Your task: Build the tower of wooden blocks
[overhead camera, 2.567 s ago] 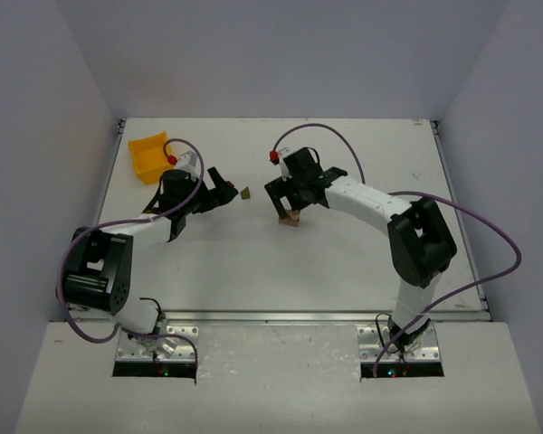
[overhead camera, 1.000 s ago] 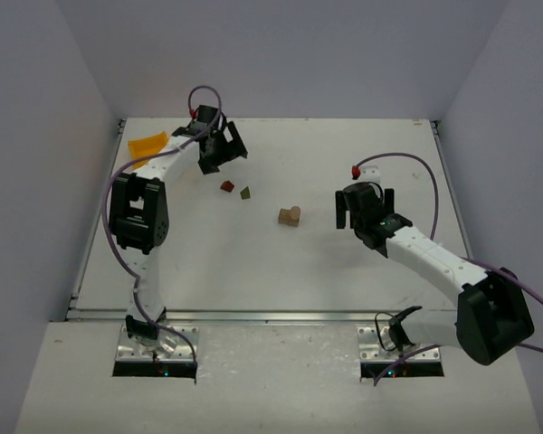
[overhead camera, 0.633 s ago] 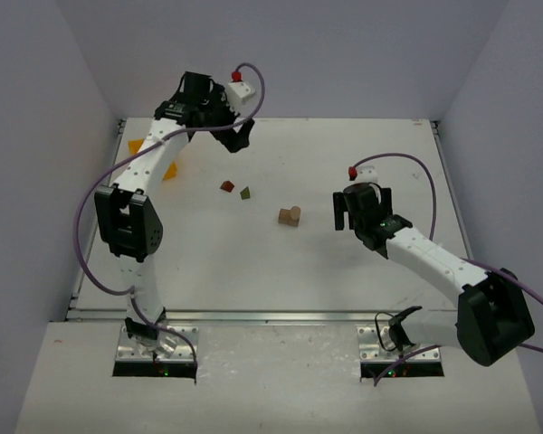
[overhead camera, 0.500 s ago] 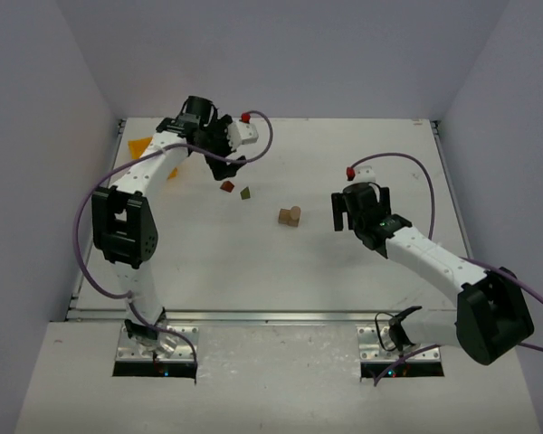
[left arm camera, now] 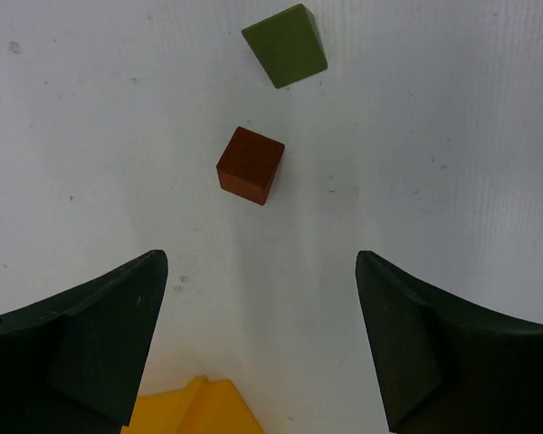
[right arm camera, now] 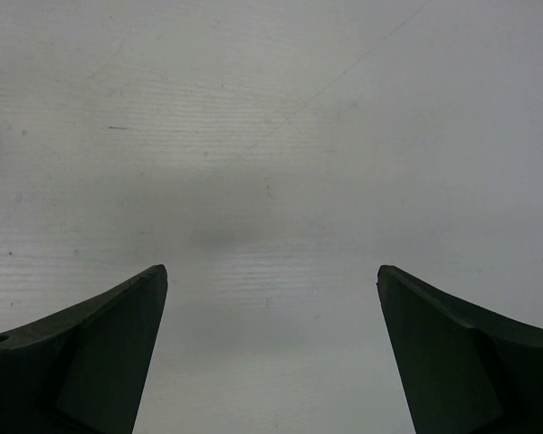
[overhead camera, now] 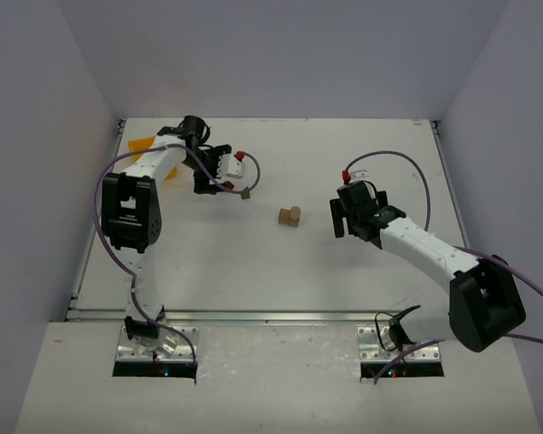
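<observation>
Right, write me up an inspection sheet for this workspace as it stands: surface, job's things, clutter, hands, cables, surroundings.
Surface: white table, a few faint specks, otherwise bare between the items.
Job's things: tan wood blocks sit together mid-table. The dark red block and olive-green block lie loose and apart from each other just left of the middle.
Clutter: yellow bin in the far left corner, partly hidden by the left arm.
Hands: left hand open and empty, with the dark red block just ahead of it. Right hand open and empty over bare table.
Cables: purple cables loop along both arms.
Surroundings: plain grey walls on three sides, nothing else seen.
</observation>
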Controlling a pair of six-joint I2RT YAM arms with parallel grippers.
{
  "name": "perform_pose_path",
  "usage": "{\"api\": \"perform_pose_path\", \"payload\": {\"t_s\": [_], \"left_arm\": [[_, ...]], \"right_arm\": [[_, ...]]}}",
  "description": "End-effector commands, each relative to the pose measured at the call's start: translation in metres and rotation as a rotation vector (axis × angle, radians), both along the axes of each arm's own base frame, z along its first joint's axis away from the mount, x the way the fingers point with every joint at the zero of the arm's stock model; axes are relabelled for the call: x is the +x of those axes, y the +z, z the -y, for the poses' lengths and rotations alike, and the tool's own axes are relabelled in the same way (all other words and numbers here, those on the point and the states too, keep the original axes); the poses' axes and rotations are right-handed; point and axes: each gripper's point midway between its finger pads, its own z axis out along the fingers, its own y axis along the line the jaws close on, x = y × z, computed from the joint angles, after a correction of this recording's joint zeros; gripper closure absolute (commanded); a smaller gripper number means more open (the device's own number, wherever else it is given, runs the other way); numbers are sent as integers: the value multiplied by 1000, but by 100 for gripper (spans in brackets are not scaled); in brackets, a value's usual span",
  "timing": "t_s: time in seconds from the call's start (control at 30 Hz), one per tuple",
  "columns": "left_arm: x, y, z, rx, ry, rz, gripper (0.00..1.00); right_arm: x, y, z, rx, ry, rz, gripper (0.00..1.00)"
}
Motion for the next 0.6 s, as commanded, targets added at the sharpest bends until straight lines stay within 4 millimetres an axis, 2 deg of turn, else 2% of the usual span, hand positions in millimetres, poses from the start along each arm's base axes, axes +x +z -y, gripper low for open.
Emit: {"api": "perform_pose_path", "payload": {"t_s": [0.0, 0.2, 0.43, 0.57], "left_arm": [[15, 3, 15, -36, -139, 57, 17], [8, 7, 28, -37, -200, 62, 13], [15, -19, 32, 71, -210, 69, 13], [19, -27, 36, 103, -227, 74, 14]], "right_arm": [[7, 18, -3, 32, -24, 38, 1], [7, 20, -4, 43, -23, 42, 1], [1, 23, 1, 34, -23, 48, 1], [1, 27, 3, 30, -25, 67, 1]]}}
